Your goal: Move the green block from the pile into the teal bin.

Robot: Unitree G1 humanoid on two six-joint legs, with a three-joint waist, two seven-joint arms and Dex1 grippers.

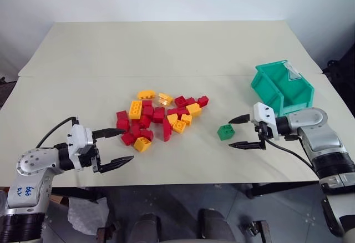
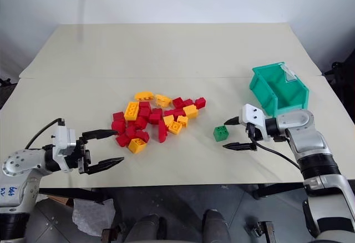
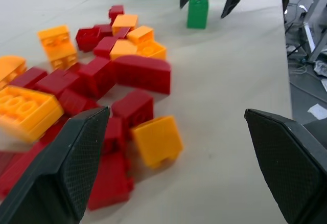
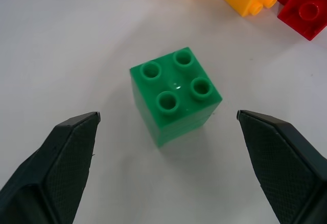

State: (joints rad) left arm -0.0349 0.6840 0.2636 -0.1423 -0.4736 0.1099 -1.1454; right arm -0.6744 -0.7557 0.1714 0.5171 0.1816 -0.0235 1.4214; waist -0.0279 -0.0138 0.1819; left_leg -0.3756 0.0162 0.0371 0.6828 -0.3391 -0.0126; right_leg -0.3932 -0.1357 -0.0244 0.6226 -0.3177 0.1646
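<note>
The green block (image 1: 226, 132) stands alone on the table, studs up, to the right of the pile (image 1: 158, 118) of red and yellow bricks. My right gripper (image 1: 240, 131) is open just to the block's right, fingers pointing at it, one tip on each side and not touching; the right wrist view has the block (image 4: 174, 95) centred between the tips. The teal bin (image 1: 282, 86) sits behind the right gripper, open top up. My left gripper (image 1: 122, 145) is open near the table's front edge, left of the pile, holding nothing.
The cream table (image 1: 166, 49) has open room behind the pile and along the front between the two grippers. A seam (image 1: 83, 76) runs across the tabletop behind the pile. The bin stands close to the table's right edge.
</note>
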